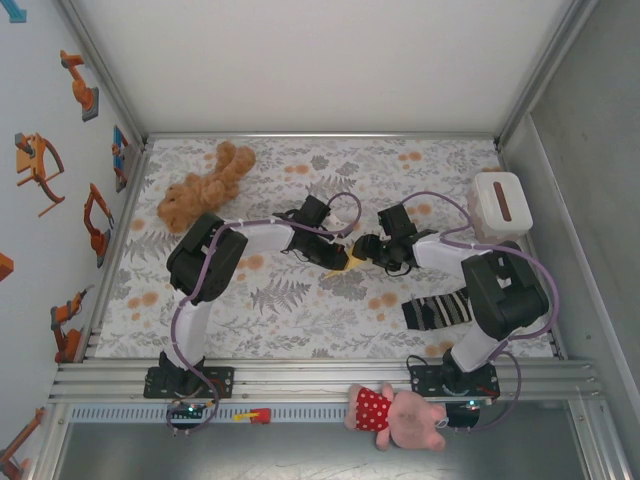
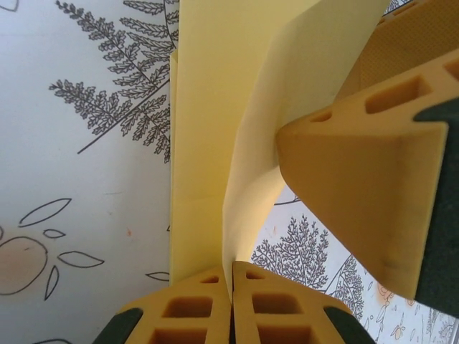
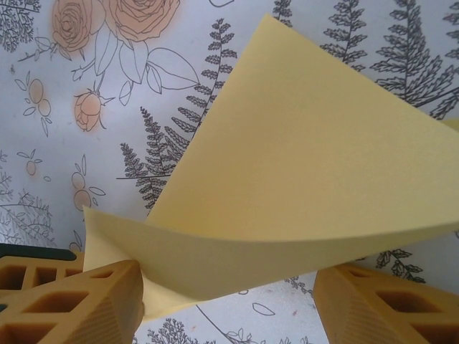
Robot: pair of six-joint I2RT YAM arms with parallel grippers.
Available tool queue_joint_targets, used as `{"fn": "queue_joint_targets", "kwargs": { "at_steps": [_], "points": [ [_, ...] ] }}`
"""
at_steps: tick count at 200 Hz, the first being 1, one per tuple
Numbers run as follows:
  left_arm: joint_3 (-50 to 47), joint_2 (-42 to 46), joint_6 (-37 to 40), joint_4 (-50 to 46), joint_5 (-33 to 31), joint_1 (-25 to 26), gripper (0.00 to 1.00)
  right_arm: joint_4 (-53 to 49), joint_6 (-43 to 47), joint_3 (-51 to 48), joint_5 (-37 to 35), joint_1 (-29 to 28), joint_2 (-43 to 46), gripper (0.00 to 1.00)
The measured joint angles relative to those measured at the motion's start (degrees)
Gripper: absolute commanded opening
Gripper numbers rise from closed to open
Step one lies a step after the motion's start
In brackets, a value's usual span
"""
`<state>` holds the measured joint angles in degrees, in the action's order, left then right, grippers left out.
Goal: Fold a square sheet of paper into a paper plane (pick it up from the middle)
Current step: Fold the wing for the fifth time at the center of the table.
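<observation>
Two grippers meet at the centre of the table, tips facing each other.

Left gripper: my fingers are pressed together, pinching one edge of the sheet of paper. In the left wrist view the pale-yellow sheet runs from the pinch toward 12 o'clock in two layers.

Right gripper: my fingers are spread wide, at 7 o'clock and 5 o'clock in the right wrist view. One corner of the sheet lies against the 7 o'clock finger; the 5 o'clock finger is apart from it.

From above, the sheet is a small yellow patch between both tips. Around it, the teddy lies at 10 o'clock, the white box at 2 o'clock and the striped sock at 4 o'clock.
</observation>
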<state>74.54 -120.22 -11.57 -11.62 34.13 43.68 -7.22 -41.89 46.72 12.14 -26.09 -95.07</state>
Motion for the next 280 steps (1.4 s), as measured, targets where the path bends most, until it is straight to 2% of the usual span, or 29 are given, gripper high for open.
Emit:
{"fn": "queue_joint_targets", "kwargs": {
  "at_steps": [22,47,89,119,227,280],
  "points": [
    [0.31,-0.09,0.00,-0.42,-0.02,0.00,0.09,-0.52,-0.02,0.24,-0.90,-0.17,-0.31,0.60],
    [0.33,-0.04,-0.42,-0.44,0.15,0.00,0.16,-1.20,-0.09,0.48,-1.99,-0.33,-0.66,0.55],
    [-1.25,2.23,-2.12,-0.44,-0.85,-0.26,0.24,-2.01,-0.04,0.90,-2.82,-0.37,-0.98,0.52],
    [-3.82,4.81,-3.06,-0.37,-1.60,-1.25,0.24,-2.67,-0.04,1.40,-2.84,-0.37,-1.31,0.51],
    [-5.88,5.62,-3.93,-0.35,-1.75,-1.73,0.12,-3.06,-0.04,1.68,-2.82,-0.37,-1.51,0.50],
    [-6.51,5.62,-3.93,-0.26,-3.19,-1.27,0.12,-2.36,-0.02,0.81,-2.16,-0.42,0.63,0.55]
  ]
}}
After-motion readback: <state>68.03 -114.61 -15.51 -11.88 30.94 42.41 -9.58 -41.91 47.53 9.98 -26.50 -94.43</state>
